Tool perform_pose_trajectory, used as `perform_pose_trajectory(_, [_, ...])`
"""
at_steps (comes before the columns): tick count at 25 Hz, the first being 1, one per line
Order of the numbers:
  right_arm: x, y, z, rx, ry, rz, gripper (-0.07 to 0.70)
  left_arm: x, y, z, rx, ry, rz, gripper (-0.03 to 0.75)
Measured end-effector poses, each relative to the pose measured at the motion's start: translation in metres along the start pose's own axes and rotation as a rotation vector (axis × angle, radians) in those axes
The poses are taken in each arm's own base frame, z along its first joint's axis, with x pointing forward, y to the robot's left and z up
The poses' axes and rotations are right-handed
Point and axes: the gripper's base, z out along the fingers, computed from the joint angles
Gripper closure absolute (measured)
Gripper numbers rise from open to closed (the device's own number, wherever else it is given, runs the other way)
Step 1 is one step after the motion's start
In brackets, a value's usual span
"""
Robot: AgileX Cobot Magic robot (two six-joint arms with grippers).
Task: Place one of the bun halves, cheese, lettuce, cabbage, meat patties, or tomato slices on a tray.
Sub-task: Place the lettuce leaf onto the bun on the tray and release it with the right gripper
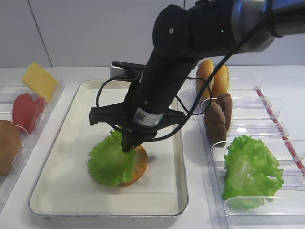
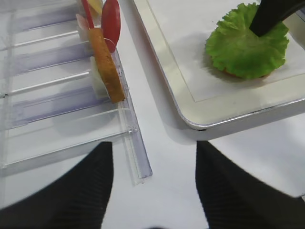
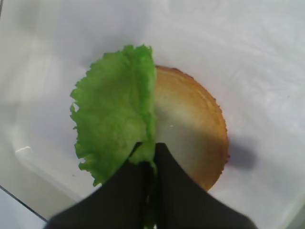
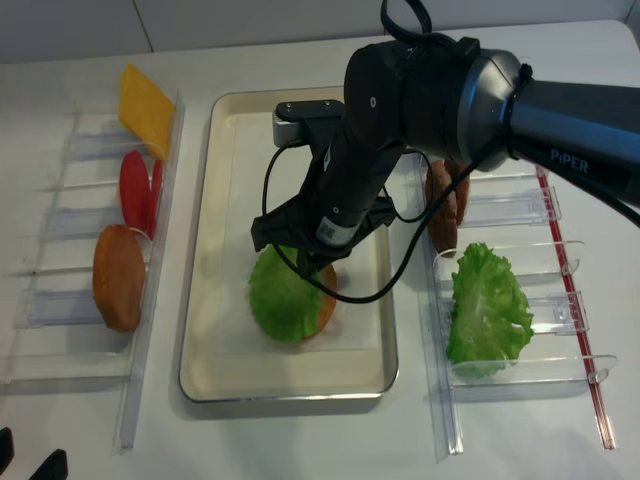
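Your right gripper (image 3: 148,160) is clamped on the lettuce (image 3: 116,109) edge. The leaf lies directly below, half covering the bun half (image 3: 190,138) in the tray's (image 1: 62,157) lower centre. The left gripper (image 2: 155,157), jaws apart, sits well off over the worktop (image 2: 162,157).

Setting: a robot test bench or laboratory mock-up of a burger assembly station, not a working kitchen. Evidence: a plain white surface (image 4: 300,440) against bare pale wall panels, with no stove, sink or utensils visible. A black robot arm (image 4: 470,95) marked "PIPER" works over a metal tray (image 4: 215,250). Clear plastic bins (image 4: 520,300) flank the tray on both sides, holding ingredients sorted in separate slots: cheese (image 4: 145,98), tomato slices (image 4: 135,190), bun halves (image 4: 118,277), meat patties (image 4: 442,205). The items look like smooth replicas, though this cannot be confirmed.
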Motion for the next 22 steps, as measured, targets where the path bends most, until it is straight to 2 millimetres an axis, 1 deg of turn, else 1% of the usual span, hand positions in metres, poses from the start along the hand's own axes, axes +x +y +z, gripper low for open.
perform_pose_trajectory(10, [0.002, -0.005, 0.011, 0.018, 0.049, 0.01, 0.613, 0.0, 0.0, 0.0, 0.0, 0.0, 0.0, 0.355])
perform_pose_trajectory(12, [0.002, -0.005, 0.011, 0.022, 0.05, 0.013, 0.602, 0.0, 0.0, 0.0, 0.0, 0.0, 0.0, 0.355])
perform_pose_trajectory(14, [0.002, -0.006, 0.011, 0.029, 0.053, 0.017, 0.566, 0.0, 0.0, 0.0, 0.0, 0.0, 0.0, 0.355])
perform_pose_trajectory(17, [0.003, -0.007, 0.011, 0.041, 0.063, 0.017, 0.456, 0.0, 0.0, 0.0, 0.0, 0.0, 0.0, 0.355])
perform_pose_trajectory(20, [0.004, -0.01, 0.011, 0.07, 0.078, 0.013, 0.328, 0.0, 0.0, 0.0, 0.0, 0.0, 0.0, 0.355])
perform_pose_trajectory(22, [0.005, -0.012, 0.01, 0.1, 0.083, 0.014, 0.288, 0.0, 0.0, 0.0, 0.0, 0.0, 0.0, 0.355])
